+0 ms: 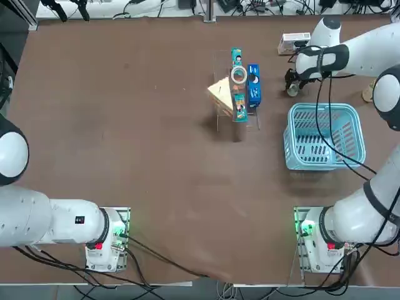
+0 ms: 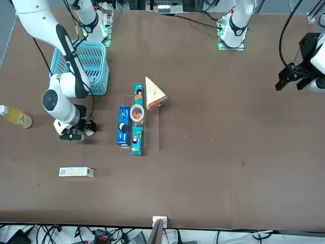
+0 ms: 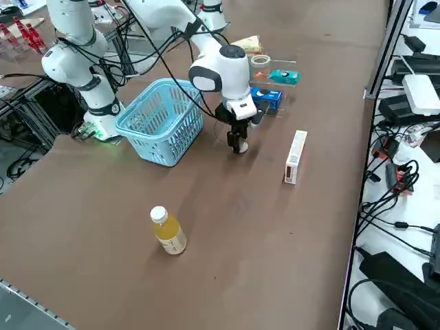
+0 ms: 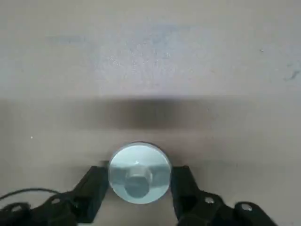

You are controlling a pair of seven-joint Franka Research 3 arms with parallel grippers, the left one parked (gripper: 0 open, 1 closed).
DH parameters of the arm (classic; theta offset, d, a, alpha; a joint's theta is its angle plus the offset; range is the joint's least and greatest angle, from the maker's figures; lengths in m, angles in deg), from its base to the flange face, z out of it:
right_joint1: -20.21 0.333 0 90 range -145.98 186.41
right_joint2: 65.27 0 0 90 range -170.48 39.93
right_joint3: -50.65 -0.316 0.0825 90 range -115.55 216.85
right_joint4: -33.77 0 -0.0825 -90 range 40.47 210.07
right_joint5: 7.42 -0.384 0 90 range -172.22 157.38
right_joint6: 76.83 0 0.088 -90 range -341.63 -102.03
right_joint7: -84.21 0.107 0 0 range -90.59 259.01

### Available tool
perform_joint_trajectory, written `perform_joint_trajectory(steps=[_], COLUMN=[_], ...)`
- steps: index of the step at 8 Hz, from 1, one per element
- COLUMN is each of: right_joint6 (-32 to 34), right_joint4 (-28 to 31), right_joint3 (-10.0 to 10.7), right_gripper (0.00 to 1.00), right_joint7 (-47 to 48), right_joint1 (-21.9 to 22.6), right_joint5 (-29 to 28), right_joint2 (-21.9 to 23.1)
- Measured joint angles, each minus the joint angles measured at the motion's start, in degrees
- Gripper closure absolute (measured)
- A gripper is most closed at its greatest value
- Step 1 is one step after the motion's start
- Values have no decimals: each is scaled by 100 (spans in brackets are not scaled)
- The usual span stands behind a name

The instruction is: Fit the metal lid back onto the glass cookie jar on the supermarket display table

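Counter point(image 1: 156, 156) is mostly bare. The right arm reaches to its far right part, past the basket point(image 1: 290, 140). Jar point(image 1: 239, 75) stands open-mouthed in the rack point(image 1: 219, 109) among packets, to the left of the hand in the top view, near but apart, so I judge the coming carry is a short sideways one, after a lift. Right hand point(image 4: 140, 175) points down at the counter, low. It's about half closed, pads point(image 4: 96, 181) against opposite sides of the lid point(image 4: 139, 165). Lid lies flat, knob up, centred between them, looks not yet lifted off the counter.
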Motion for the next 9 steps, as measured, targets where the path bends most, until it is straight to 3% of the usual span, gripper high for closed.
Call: perform_joint_trajectory(steps=[3, 6, 7, 9], right_joint6=[135, 239, 290, 357], right_joint4=[1, 0, -7, -8], right_joint3=[0, 0, -2, -2], right_gripper=[52, 56, 71, 73], right_joint7=[0, 0, 0, 0], right_joint1=[0, 1, 2, 6], right_joint5=[0, 0, 0, 0], right_joint2=[4, 18, 53, 91])
